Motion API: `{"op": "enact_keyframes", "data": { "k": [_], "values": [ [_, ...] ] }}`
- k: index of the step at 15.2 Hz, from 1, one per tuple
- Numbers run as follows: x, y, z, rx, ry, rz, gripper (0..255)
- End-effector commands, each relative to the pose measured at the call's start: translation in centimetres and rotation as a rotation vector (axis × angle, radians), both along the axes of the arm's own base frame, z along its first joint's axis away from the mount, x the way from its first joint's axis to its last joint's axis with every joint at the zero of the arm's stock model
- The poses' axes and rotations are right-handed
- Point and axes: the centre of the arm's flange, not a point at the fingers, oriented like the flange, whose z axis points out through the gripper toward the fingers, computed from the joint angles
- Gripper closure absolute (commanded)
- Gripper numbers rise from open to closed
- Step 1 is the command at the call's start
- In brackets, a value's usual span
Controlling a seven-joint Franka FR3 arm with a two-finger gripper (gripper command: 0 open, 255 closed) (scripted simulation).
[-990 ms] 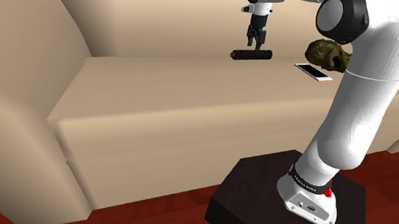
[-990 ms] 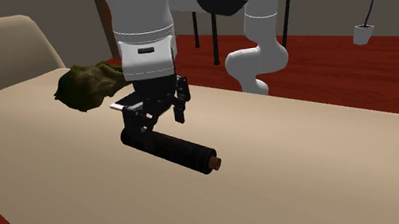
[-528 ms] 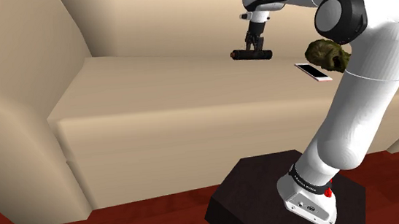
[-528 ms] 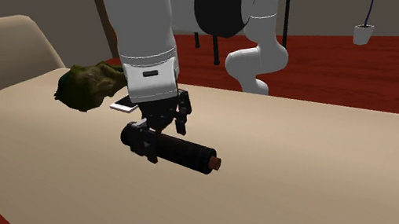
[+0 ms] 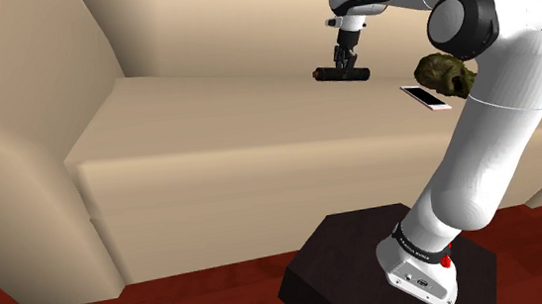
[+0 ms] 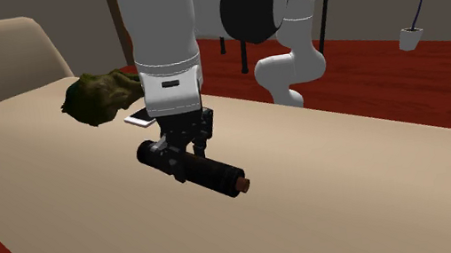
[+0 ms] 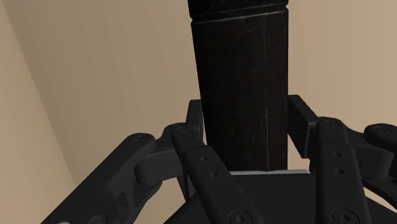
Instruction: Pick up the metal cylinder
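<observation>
Dark, near-black cylinder with a reddish-brown cap at one end [image 6: 214,175] is lying on its side on the beige sofa seat cushion [image 5: 209,146], toward the back of the seat. The all-black two-finger gripper [image 6: 185,157] is standing straight down over it, and in the wrist view we are seeing both fingers pressing against the cylinder's flanks, so we are reading the gripper as clamped on it. The long axis is running crosswise to the fingers, roughly along the sofa's backrest [image 5: 209,22], and the hold is sitting slightly toward the plain end, leaving the capped end sticking out further. We are judging that the coming move is a plain lift, with open room overhead. The olive-green crumpled lump [image 6: 100,95] and the flat white slab [image 5: 426,97] are lying apart from the cylinder, while the seat's front edge is lying well away, so we are watching mainly for the longer end sagging.
</observation>
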Motion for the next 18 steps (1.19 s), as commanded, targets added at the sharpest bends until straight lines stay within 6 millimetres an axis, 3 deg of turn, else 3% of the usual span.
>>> {"op": "enact_keyframes", "data": {
  "k": [1, 18],
  "values": [
    [0.0, 0.0, -0.1, 0.0, 0.001, -0.001, 255],
    [-0.1, -0.1, 7.9, 0.001, 0.001, -0.001, 255]
  ]
}}
